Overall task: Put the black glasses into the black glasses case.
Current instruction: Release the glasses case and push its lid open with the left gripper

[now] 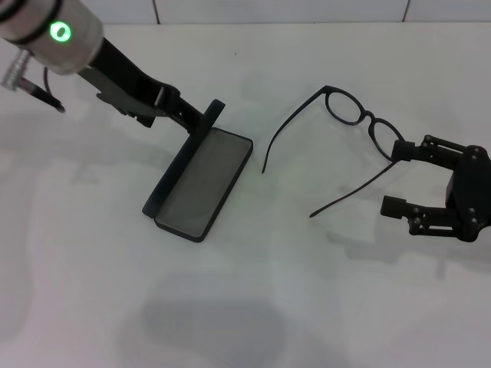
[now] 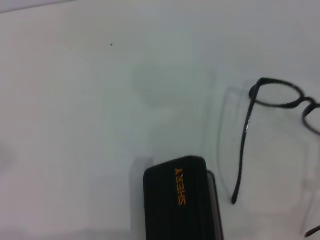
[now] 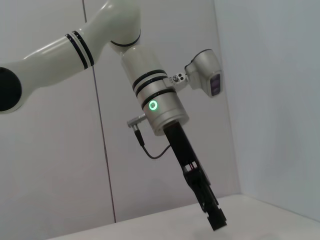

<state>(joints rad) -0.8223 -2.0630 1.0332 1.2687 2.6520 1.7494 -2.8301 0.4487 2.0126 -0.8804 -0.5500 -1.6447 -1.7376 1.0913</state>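
- My left gripper [image 1: 201, 123] is open above the upright lid of the black glasses case [image 1: 201, 182], which lies open on the white table [image 1: 322, 307], grey lining up.
- The black glasses [image 1: 349, 107] rest unfolded beside the case, apart from it.
- My right gripper [image 1: 397, 178] has its 2 fingers apart, the upper one hovering over the frame's near end.

black glasses case [image 2: 182, 200] cropped, lens [image 2: 312, 117] cropped
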